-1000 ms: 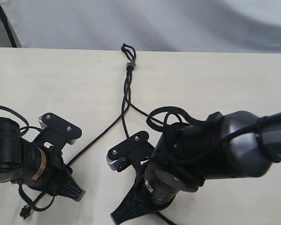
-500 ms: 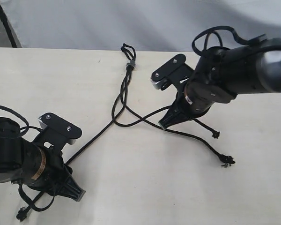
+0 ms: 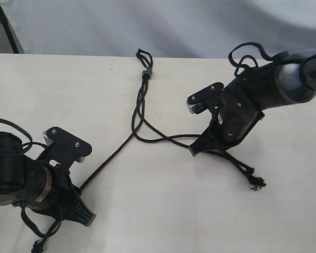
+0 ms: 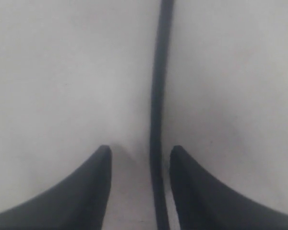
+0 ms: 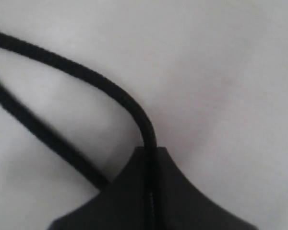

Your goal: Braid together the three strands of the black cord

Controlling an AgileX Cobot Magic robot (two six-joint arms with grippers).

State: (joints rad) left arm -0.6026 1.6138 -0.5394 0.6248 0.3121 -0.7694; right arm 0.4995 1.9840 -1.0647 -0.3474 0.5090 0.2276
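Strand (image 5: 86,75) sits pinched in right gripper (image 5: 150,152), left gripper (image 4: 140,151) parted.

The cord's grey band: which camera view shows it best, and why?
The exterior view: the grey band sits unobstructed right beside the loop. Both wrist views show only a stretch of strand, no band.

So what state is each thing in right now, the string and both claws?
black cord: flat on the table, upper part loosely twisted, ends spread apart.
left gripper: open around the left strand.
right gripper: shut on the right strand.
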